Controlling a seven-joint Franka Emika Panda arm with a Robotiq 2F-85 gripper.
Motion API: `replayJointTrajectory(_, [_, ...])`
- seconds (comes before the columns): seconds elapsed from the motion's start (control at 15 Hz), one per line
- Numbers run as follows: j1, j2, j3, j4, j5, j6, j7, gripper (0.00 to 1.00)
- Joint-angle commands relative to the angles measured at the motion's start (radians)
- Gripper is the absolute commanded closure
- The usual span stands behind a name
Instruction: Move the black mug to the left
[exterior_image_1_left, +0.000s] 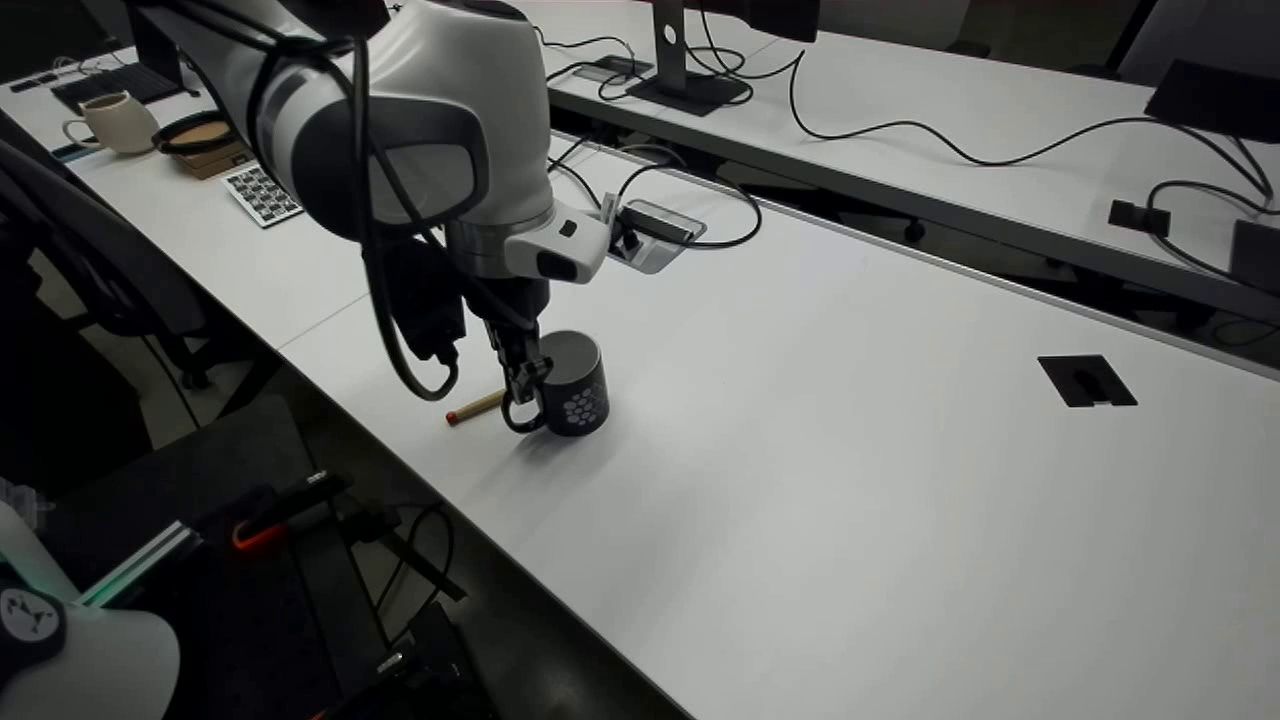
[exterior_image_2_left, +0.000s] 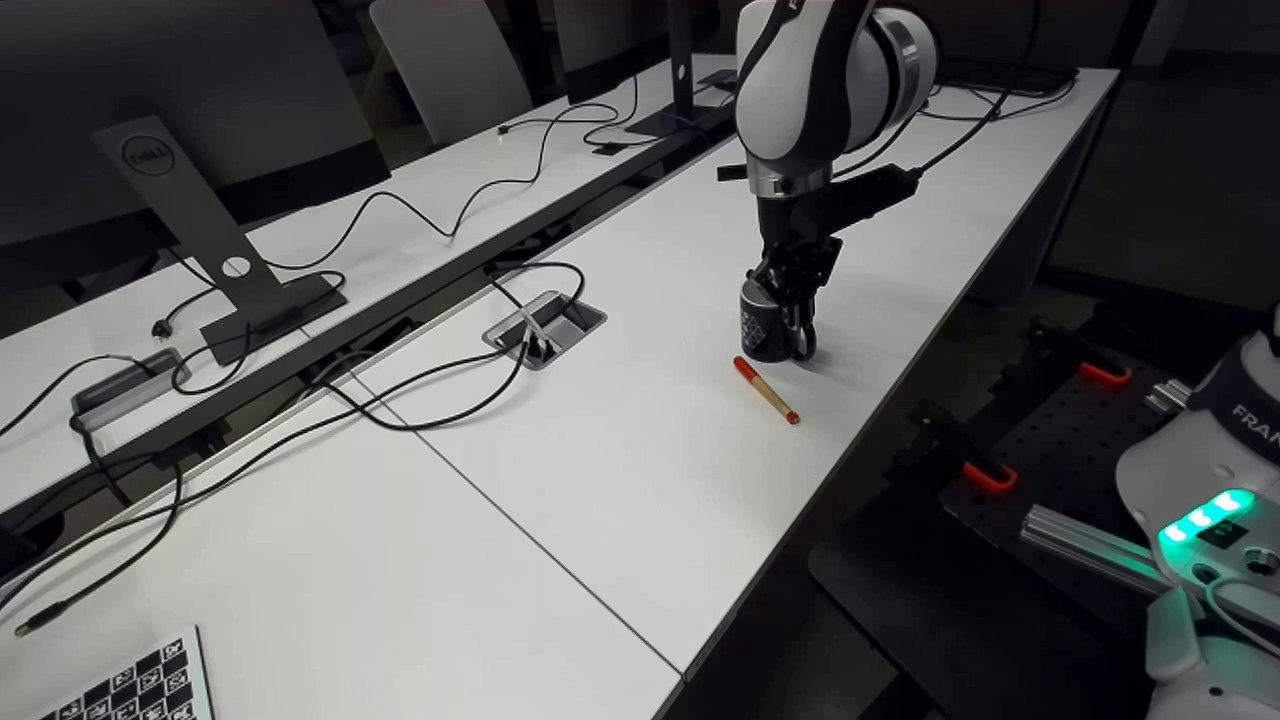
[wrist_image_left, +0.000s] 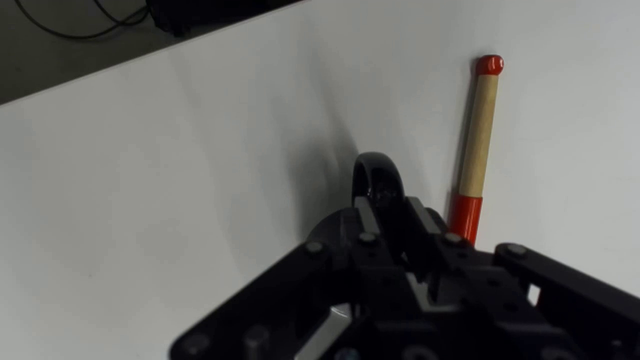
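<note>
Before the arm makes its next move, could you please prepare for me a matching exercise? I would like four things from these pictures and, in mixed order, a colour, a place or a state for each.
Things:
1. black mug
2. stick
3. gripper
4. base lights

Descriptions:
A. red at both ends
B. glowing green
C. marked with pale dots
D. straddling a mug's handle

Right pairs: 1-C, 2-A, 3-D, 4-B.

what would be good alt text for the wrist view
Robot gripper closed on the handle of a black mug, seen from above. A red-and-tan stick lies on the white tabletop to the right; floor and cables show at upper left.
</note>
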Motion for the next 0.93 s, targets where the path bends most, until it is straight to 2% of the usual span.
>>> replayJointTrajectory(0.0, [0.009,0.016,-0.010,0.011,-0.019,0.015,0.022,0.96])
replayJointTrajectory(0.47, [0.013,-0.024,-0.006,0.004,-0.027,0.041,0.009,0.96])
replayJointTrajectory(0.87, [0.058,-0.093,-0.014,0.013,-0.146,0.056,0.018,0.96])
